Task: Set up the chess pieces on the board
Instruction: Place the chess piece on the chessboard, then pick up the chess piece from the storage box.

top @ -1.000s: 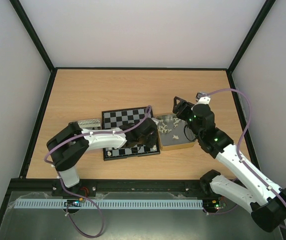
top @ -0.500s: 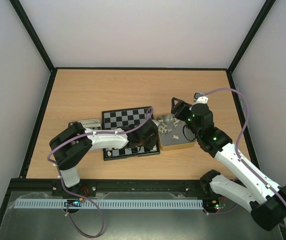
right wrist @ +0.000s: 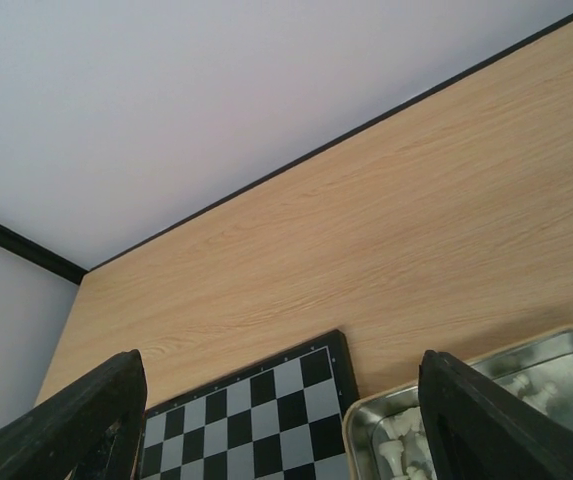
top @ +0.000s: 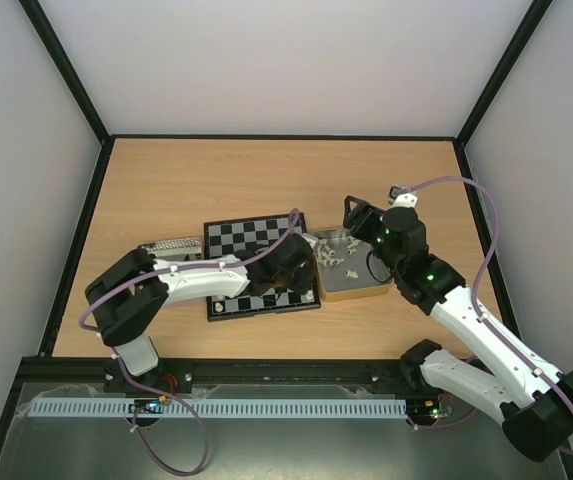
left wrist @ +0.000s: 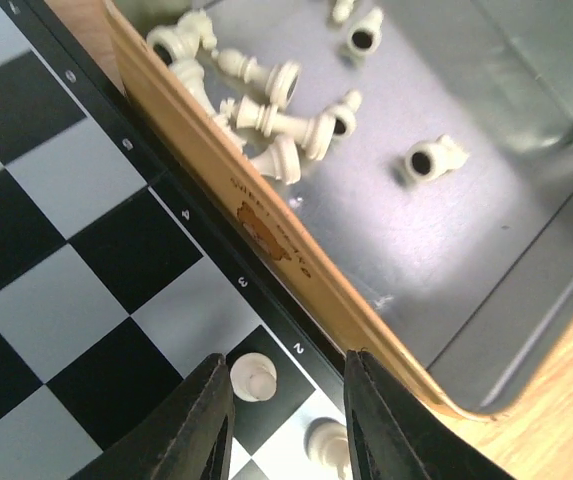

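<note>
The chessboard (top: 251, 238) lies a little nearer than the middle of the bench (top: 196, 180), with its right edge against the tan outer wall of a shallow metal tin (top: 356, 285). The left arm stretches over the near half of the board and ends at its near right corner. There the left gripper (left wrist: 284, 365) hangs low over the squares beside the border digits, its jaws parted to a narrow gap and closed on nothing. A cream pawn (left wrist: 253, 377) stands upright on a black square inside that gap. It is close to one dark finger (left wrist: 204, 425) and clear of the other. A second cream piece (left wrist: 326, 440) stands on the neighbouring pale square, partly hidden by the other finger. The loose cream chessmen (left wrist: 266, 115) lie mostly on their sides, bunched in the tin's far end along the wall nearest the board, with a few strays farther out on the grey floor. The right gripper (right wrist: 278, 360) is raised over the far end of the tin with its jaws wide and empty. Its camera looks past the board's far right corner toward the far edge of the bench. A second metal tin (top: 171, 243) shows at the board's left edge, mostly covered by the left arm.
</note>
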`<state>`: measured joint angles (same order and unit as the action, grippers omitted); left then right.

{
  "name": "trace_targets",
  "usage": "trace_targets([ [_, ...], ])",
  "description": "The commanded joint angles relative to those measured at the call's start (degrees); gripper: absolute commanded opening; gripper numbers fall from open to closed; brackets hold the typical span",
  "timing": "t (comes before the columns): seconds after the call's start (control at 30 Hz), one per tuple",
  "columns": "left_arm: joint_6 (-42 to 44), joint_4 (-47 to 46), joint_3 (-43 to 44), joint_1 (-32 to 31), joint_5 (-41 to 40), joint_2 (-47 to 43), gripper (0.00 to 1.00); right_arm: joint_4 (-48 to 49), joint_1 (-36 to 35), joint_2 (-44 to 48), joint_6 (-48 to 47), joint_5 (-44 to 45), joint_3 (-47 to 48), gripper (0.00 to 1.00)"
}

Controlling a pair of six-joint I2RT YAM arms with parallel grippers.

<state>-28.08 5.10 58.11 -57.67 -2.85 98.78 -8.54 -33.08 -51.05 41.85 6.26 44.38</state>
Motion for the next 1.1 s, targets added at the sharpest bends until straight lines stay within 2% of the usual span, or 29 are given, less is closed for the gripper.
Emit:
trace_targets([
  [0.0,-1.7,-0.7,-1.9,1.6,1.0,-5.4,0.34,-4.5,-0.2,-0.9,1.8,3.2,0.4,0.73],
  [0.13,-4.3,-3.1,-5.3,4.8,2.5,-10.8,0.35,-10.7,0.2,-6.6,2.9,3.6,2.3,0.71],
  [0.27,-5.8,-5.3,-9.6,8.7,3.2,-17.1,0.36,-13.8,1.9,-13.0,3.3,-0.8,2.6,0.62],
  [0.47,-6.7,-5.6,-14.9,13.2,1.7,-25.4,0.38,-13.1,4.8,-20.4,3.7,-7.7,-0.1,0.45],
  [0.6,-7.3,-6.0,-17.5,15.2,1.9,-28.7,0.4,-10.5,5.0,-24.4,3.9,-10.8,-1.5,0.39],
  [0.8,-7.8,-6.7,-18.6,15.7,2.9,-28.9,0.4,-8.3,4.7,-30.8,5.3,-14.2,-1.3,0.36],
  [1.07,-7.3,-8.4,-18.5,15.8,6.2,-27.4,0.4,-8.1,3.9,-36.7,6.0,-10.4,0.4,0.34],
])
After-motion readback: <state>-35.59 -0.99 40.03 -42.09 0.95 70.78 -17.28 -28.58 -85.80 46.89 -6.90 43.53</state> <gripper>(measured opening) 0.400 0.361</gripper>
